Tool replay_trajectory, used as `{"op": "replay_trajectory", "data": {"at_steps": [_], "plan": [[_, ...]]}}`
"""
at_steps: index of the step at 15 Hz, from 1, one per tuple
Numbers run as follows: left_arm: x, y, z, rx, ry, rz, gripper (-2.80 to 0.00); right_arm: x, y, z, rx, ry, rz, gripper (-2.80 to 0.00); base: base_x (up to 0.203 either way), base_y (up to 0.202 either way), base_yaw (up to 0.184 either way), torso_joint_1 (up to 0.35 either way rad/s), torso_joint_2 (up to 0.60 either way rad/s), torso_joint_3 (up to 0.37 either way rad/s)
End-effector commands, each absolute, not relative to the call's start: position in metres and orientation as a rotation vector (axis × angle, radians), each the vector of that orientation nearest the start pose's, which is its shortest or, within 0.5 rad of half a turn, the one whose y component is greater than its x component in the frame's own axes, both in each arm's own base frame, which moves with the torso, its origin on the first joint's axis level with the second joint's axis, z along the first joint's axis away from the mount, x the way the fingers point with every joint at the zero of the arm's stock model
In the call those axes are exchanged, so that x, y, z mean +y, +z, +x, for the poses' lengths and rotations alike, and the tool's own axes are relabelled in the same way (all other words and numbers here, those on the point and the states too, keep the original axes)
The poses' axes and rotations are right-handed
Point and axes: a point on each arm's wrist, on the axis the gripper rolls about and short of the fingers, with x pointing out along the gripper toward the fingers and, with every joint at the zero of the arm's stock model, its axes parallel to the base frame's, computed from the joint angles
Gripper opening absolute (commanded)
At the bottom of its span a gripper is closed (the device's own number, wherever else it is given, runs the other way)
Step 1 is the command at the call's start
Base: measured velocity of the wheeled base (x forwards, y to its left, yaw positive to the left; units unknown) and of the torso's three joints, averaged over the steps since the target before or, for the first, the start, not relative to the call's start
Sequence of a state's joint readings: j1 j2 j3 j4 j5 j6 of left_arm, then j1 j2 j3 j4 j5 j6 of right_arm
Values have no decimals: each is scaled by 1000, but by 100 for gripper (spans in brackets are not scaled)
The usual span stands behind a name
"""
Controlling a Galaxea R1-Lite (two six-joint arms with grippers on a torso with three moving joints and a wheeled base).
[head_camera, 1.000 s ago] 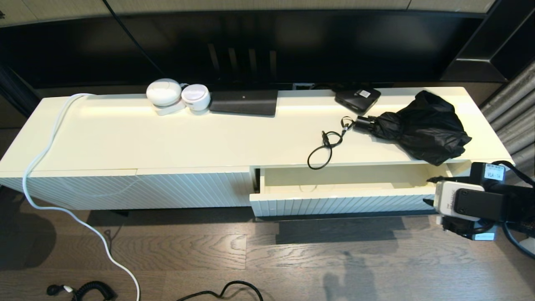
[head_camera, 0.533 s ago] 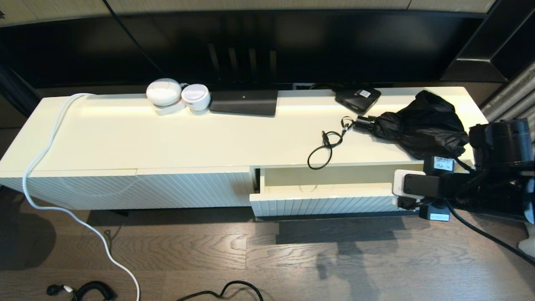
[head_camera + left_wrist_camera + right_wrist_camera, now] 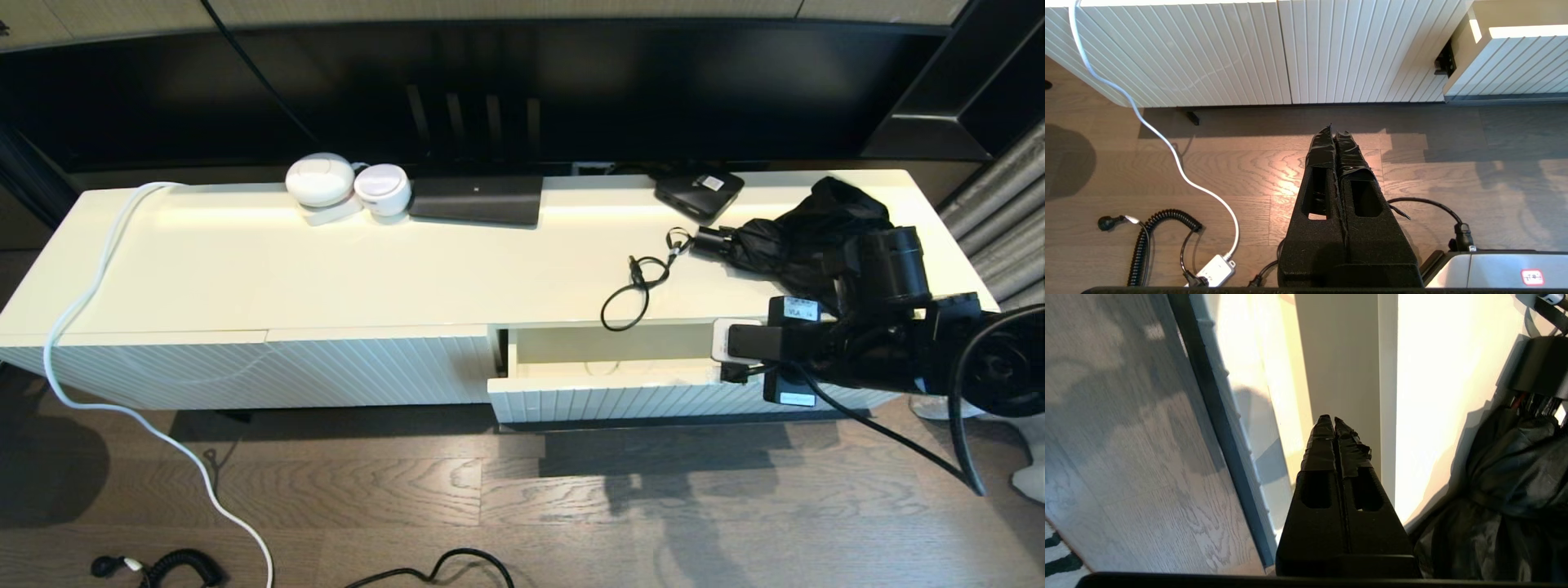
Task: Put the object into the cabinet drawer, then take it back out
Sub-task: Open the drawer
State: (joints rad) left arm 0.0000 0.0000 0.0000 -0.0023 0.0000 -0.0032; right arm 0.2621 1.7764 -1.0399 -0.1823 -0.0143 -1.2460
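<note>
The cabinet drawer [image 3: 620, 398] stands partly pulled out at the right of the white cabinet, its ribbed front [image 3: 1515, 61] forward and its cream inside [image 3: 612, 345] bare. The object, a black folded umbrella [image 3: 816, 245], lies on the cabinet top above the drawer's right end. My right gripper [image 3: 729, 371] hangs over the drawer's right half, shut with nothing in it. In the right wrist view its shut tips [image 3: 1334, 418] sit above the drawer's inside [image 3: 1274, 375], with the umbrella [image 3: 1515, 490] beside them. My left gripper [image 3: 1333, 128] is shut and empty, high over the floor.
On the cabinet top [image 3: 326, 269] lie a looped black cable [image 3: 633, 294], a black box [image 3: 698, 192], a flat black device [image 3: 476, 200] and two white round devices [image 3: 322, 181]. A white cable [image 3: 82, 327] drops to the floor. Coiled leads [image 3: 1147, 237] lie on the floor.
My right arm has swung left and come down, from beyond the drawer's right end to over the drawer's right half. The drawer and the umbrella have not moved.
</note>
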Motion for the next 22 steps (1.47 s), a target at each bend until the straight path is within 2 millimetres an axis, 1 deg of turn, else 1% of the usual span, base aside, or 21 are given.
{"op": "replay_trajectory", "data": {"at_steps": [1, 6, 15, 22], "plan": [[0, 75, -23, -2, 0, -3, -280, 89, 166, 331, 351, 574, -1291, -280, 0, 0, 0, 0, 0, 0], [0, 75, -23, -2, 0, -3, -280, 96, 162, 351, 321, 543, -1297, -280, 0, 0, 0, 0, 0, 0], [0, 76, -23, -3, 0, -3, -280, 100, 152, 372, 273, 503, -1303, -280, 0, 0, 0, 0, 0, 0], [0, 76, -23, -2, 1, -3, -280, 98, 152, 371, 276, 521, -1363, -280, 0, 0, 0, 0, 0, 0]]}}
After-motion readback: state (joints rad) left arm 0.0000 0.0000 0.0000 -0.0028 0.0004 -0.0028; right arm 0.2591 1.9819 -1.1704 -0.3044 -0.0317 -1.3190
